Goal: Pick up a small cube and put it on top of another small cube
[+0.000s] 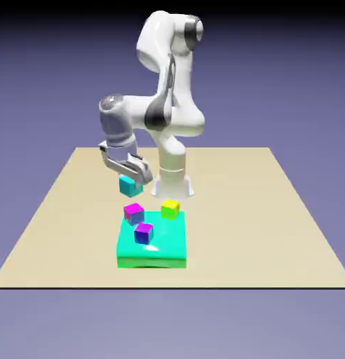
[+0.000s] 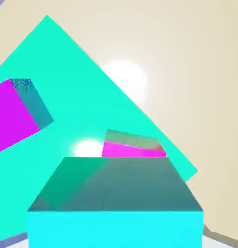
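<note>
Landmark: green slab [image 1: 161,242], on the tan table [image 1: 245,224].
Pincer: gripper [image 1: 132,176] pinching the cyan cube; fingertips hidden behind the cube in the hand view.
Cyan cube: [image 1: 130,186] task's thing, in the grip; in the exterior view it appears past the slab's far left corner, tilted. Hand view has it large at bottom middle, overlapping the slab. Exact height over slab: cannot tell.
Magenta-topped cube, far: [image 1: 134,214] on the slab, near its far left corner, greyish-blue side.
Magenta-topped cube, near: [image 1: 144,233] on the slab, left of its middle in the exterior view, dark blue sides, apart from the far one.
Yellow cube: [image 1: 170,209] at the slab's far edge, to the exterior view's right of both magenta tops.
Hand view, magenta tops: one cut off by the left picture edge, one partly hidden behind the cyan cube; both against the slab.
Arm: white arm [image 1: 184,84] with dark joint bands, base [image 1: 172,186] beyond the slab; hand angled down over the cyan cube.
Slab look: glossy, a bright glare spot on top in the hand view; another on the table beside it.
Writing: detail on the arm's grey round cap [image 1: 112,100] too small to read.
</note>
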Robot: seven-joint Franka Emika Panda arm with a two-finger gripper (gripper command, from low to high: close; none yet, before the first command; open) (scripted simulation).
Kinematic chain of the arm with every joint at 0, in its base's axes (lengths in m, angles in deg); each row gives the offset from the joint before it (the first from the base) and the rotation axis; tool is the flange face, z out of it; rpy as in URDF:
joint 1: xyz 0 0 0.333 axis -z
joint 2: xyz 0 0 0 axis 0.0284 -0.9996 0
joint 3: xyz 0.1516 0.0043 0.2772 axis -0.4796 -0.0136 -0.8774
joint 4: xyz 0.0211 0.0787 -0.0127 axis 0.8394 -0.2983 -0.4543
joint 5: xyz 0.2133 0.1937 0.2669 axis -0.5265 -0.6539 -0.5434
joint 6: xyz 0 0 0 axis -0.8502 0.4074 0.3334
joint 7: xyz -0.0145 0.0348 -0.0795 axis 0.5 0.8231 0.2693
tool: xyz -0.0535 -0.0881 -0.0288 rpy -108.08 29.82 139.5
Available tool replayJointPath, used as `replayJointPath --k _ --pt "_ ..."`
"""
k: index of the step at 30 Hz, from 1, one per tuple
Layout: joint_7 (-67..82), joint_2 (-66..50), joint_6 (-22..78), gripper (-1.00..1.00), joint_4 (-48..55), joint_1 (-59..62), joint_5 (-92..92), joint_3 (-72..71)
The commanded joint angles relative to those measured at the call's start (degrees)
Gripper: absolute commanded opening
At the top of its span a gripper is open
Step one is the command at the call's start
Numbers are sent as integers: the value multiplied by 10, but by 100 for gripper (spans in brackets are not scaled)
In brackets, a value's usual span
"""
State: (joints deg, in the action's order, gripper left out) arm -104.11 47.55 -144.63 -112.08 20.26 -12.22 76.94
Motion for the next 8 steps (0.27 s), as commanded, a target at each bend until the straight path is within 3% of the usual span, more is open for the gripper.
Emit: replayJointPath --k 1,5,6,8 --pt "1 -16 -25 -100 -9 -1 -1 0" --pt "10 -65 -105 -100 -40 -5 -12 0" --pt "10 -65 -105 100 -40 -5 -12 0" --pt "7 -50 -80 100 -30 -4 -9 0"
